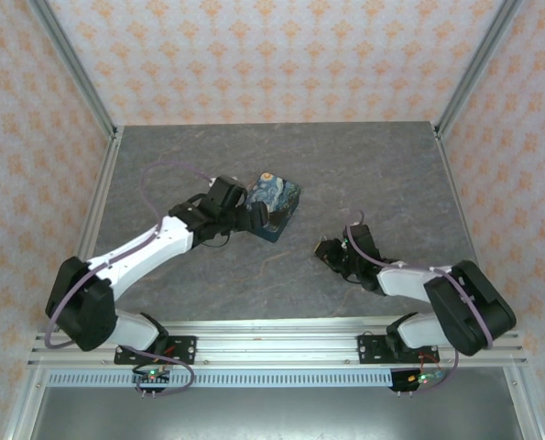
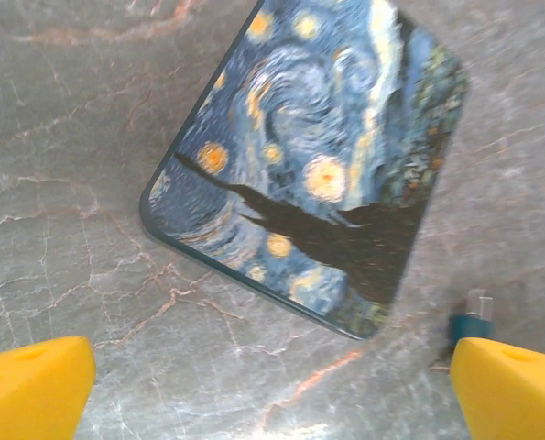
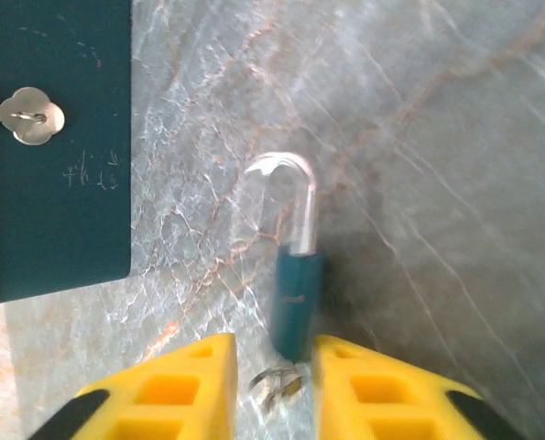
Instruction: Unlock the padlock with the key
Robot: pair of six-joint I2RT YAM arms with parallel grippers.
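The teal padlock (image 3: 297,298) lies on the marble table, its metal shackle (image 3: 286,183) pointing away from me. One shackle leg enters the body; the other end appears to hang free. A metal ring with a bit of the key (image 3: 279,383) sits at the padlock's near end; whether the key is in the lock I cannot tell. My right gripper (image 3: 272,390) is open, its yellow fingers either side of the padlock's near end and the ring. My left gripper (image 2: 272,390) is wide open over bare table, just short of the painted box.
The starry-night box (image 1: 277,197) lies left of centre, with the left gripper (image 1: 254,218) at its near edge. Its teal side with a metal hasp (image 3: 20,115) shows left of the padlock. The right gripper (image 1: 332,249) is low on the table. Patterned walls enclose three sides.
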